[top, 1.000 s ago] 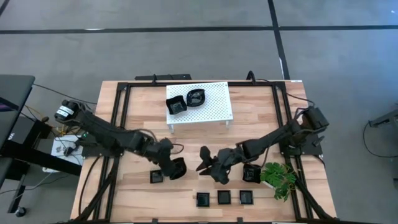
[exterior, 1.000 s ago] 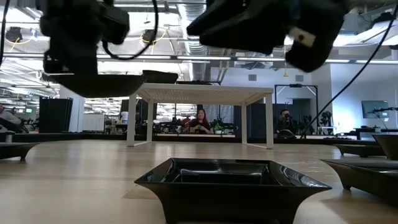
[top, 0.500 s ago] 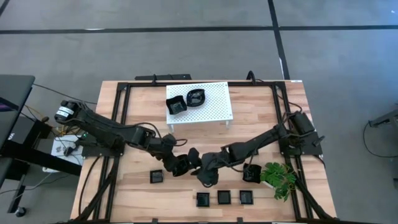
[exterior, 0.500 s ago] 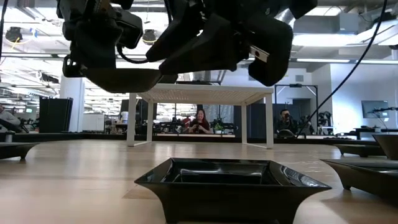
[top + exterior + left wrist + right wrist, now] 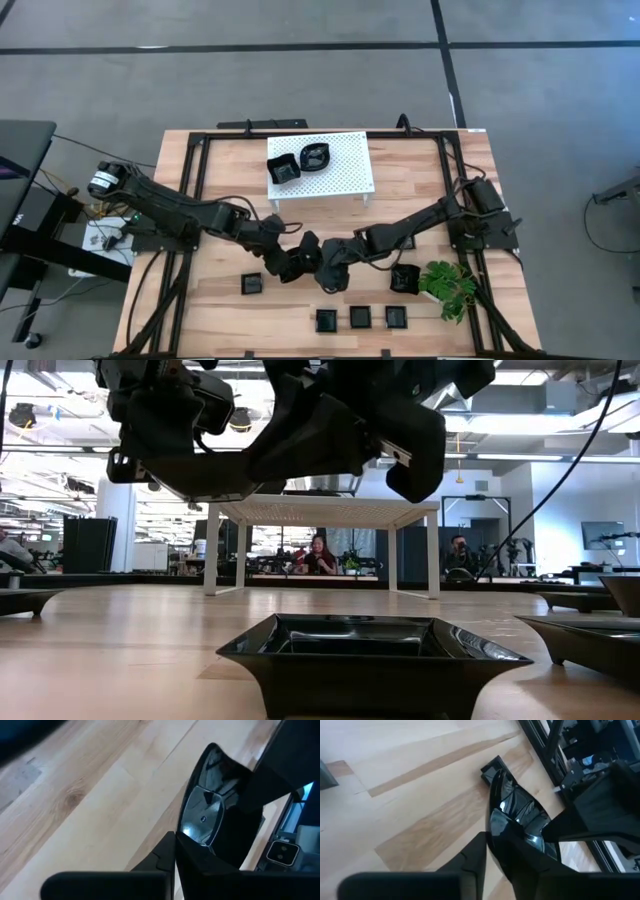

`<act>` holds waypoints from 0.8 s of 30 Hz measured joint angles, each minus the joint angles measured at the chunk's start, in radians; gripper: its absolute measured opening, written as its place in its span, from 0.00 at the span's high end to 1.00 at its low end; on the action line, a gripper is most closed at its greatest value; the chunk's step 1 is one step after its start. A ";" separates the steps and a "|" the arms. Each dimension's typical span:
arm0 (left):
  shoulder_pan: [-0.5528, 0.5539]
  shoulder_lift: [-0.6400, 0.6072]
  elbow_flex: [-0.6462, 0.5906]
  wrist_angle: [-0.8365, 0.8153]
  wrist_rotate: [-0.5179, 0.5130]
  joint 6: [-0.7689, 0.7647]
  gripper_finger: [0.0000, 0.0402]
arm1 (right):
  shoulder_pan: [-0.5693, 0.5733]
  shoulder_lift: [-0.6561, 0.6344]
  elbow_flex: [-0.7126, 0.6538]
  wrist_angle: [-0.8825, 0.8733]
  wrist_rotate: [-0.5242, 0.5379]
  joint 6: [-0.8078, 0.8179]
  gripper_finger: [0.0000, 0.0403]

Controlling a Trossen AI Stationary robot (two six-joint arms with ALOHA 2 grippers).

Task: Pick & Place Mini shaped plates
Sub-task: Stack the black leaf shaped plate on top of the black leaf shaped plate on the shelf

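Note:
My left gripper point(image 5: 293, 263) and my right gripper point(image 5: 322, 266) meet above the middle of the table, the left shut and the right closing on one glossy black mini plate point(image 5: 202, 815), which is held in the air between them point(image 5: 205, 485). The right wrist view shows the same plate point(image 5: 512, 815) with the left gripper behind it. Two more black plates sit on the white perforated rack point(image 5: 345, 160). Several others rest on their bases on the wood: one point(image 5: 251, 284) near the left arm, three in a row point(image 5: 359, 318) along the near edge and one point(image 5: 404, 278) beside the plant. My left gripper pinches the plate by its rim point(image 5: 186, 827), coming down at a slant from the table's left. The plate is lifted clear of the table. My right gripper is closing on the opposite rim point(image 5: 492, 827) of the same plate, coming down at a slant from the table's right. Its second finger is hidden behind the plate.
A green leafy plant point(image 5: 447, 285) stands by the right near corner. The white rack point(image 5: 325, 510) stands on legs at the far middle of the table. A black frame point(image 5: 195, 160) runs along the table edges. People sit in the room behind point(image 5: 322, 555).
My left gripper has carried the plate toward the table's right and a little farther from the near edge. My right gripper has moved toward the table's left until it reached the plate. In the last half second both have barely shifted.

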 joint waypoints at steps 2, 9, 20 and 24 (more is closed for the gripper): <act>0.002 0.000 0.000 0.011 -0.008 0.000 0.96 | -0.001 0.000 0.000 -0.007 -0.001 0.000 0.88; 0.027 0.000 0.000 0.069 -0.030 0.001 0.91 | -0.002 0.000 0.000 -0.004 -0.050 0.000 0.97; 0.047 0.000 0.000 0.102 -0.030 0.011 0.81 | -0.003 -0.001 0.000 -0.021 -0.047 0.011 0.98; 0.047 0.000 0.000 0.114 -0.090 0.032 0.79 | -0.003 -0.001 0.000 -0.024 -0.047 0.080 1.00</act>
